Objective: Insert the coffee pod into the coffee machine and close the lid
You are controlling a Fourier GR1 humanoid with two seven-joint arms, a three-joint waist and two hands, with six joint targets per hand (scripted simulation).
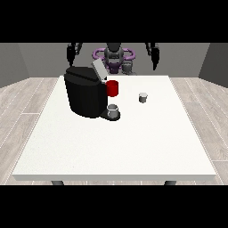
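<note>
coffee machine [84, 95] on worktop [116, 142], lid [99, 70] raised | coffee pod [143, 97] apart at its right | cup [113, 109] under spout | both hands raised behind

pod [143, 97] right of coffee machine [84, 91]

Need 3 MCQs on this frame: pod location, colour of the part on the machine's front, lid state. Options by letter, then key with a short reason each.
1. Where is the coffee pod?
A. on the white table, apart from the machine at the view's right of it
B. inside the machine
C. in a robot hand

2. What colour is the round part on the front of the coffee machine?
A. blue
B. red
C. green

3. How does the machine's lid stand?
A. shut flat
B. taken off, lying on the table
C. raised open

Key: 1 A, the pod stands alone on the table. 2 B, it shows red against the black body. 3 C, the grey lid tilts up above the top.
</note>
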